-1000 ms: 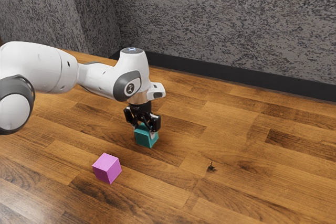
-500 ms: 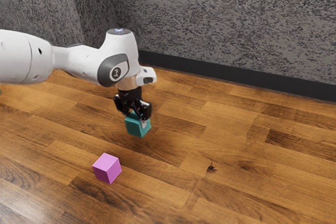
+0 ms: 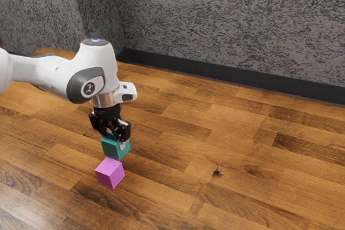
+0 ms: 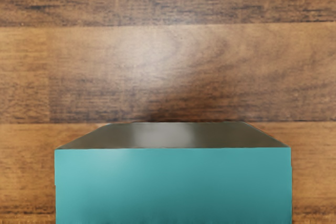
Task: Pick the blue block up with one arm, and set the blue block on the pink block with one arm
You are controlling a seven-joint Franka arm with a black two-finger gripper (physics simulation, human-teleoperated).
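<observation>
The pincer [image 3: 111, 134] clasped the blue block [image 3: 115, 148] from two sides, fingers narrowly apart, holding it directly over the pink block [image 3: 109, 173].

Brown wooden plank surface [image 3: 259, 149] backed by a rough grey wall [image 3: 232, 20].

The planks run in long strips of mixed light and dark brown with clear grain, across the middle and lower frame. A black skirting strip [image 3: 242, 75] lines the foot of the wall, slanting down from the upper left toward the right edge. The speckled wall folds at a corner [image 3: 117, 14] in the upper left. A small dark mark [image 3: 216, 172] sits on the wood right of centre, low in the frame. Close up, the grain carries a pale glossy sheen [image 4: 152, 51].
</observation>
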